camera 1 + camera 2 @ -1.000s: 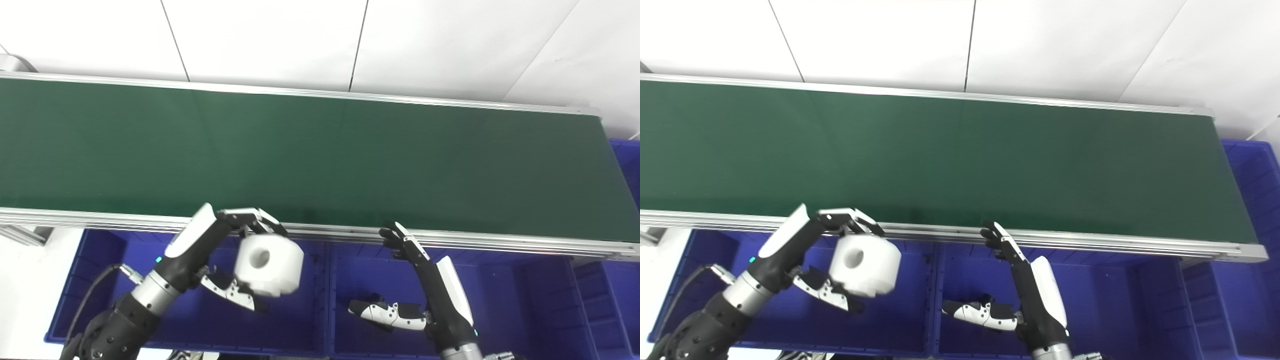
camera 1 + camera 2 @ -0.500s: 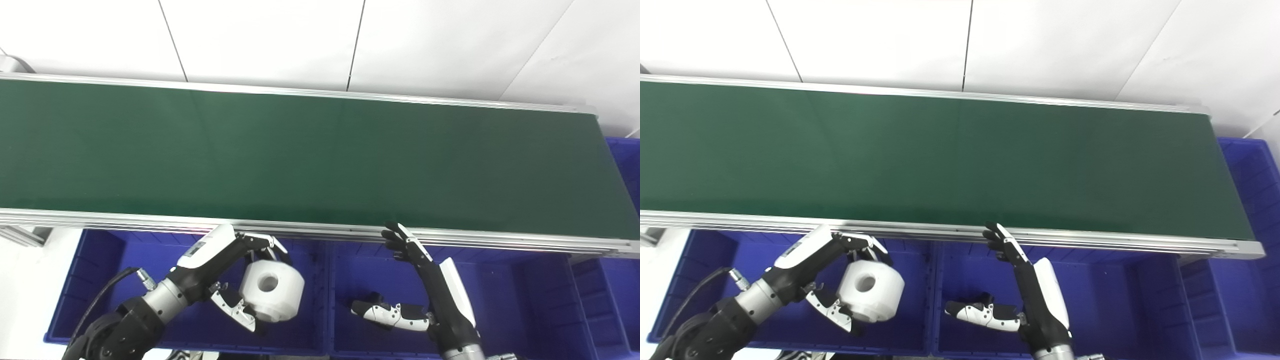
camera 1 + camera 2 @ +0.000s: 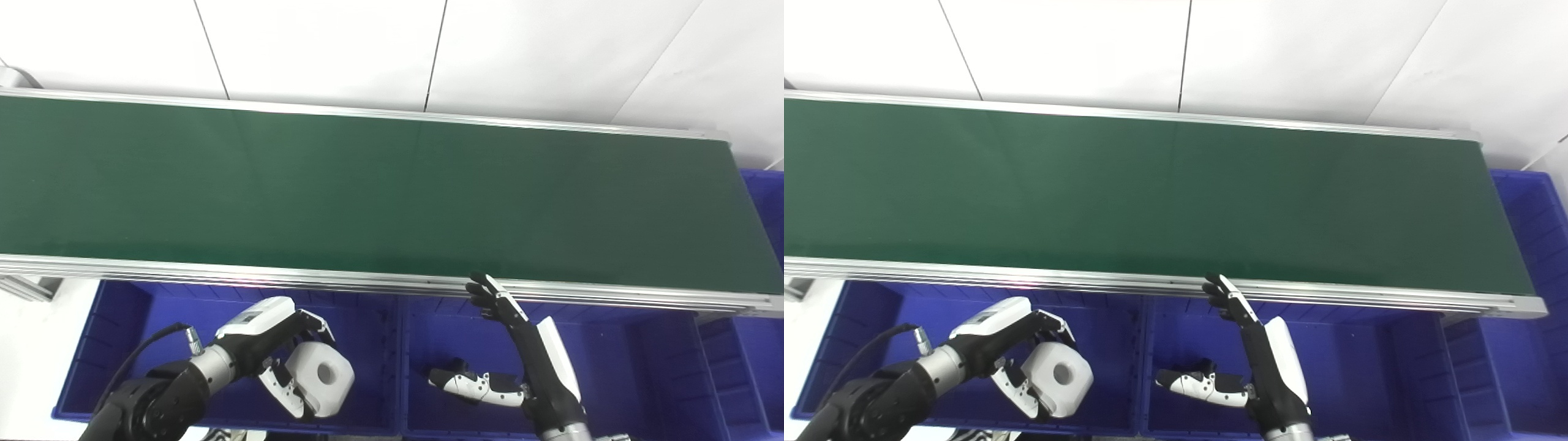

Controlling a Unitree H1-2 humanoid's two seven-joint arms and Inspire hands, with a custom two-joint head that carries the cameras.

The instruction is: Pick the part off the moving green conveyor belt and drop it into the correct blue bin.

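My left hand (image 3: 278, 352) is shut on a white blocky part with a round hole (image 3: 321, 376), holding it low inside the left blue bin (image 3: 110, 343). It also shows in the right eye view (image 3: 1059, 378). My right hand (image 3: 508, 349) is open and empty, its fingers pointing up toward the near rail of the belt, thumb spread out to the left, above the middle blue bin (image 3: 612, 361). The green conveyor belt (image 3: 380, 196) carries nothing in view.
The belt's aluminium near rail (image 3: 184, 272) runs above the bins. A further blue bin (image 3: 750, 361) sits at the right, and another (image 3: 765, 190) beyond the belt's right end. White floor (image 3: 24, 343) lies to the left.
My left hand has moved down and back from the belt's near rail into the left bin, carrying the white part with it. My right hand has stayed put.
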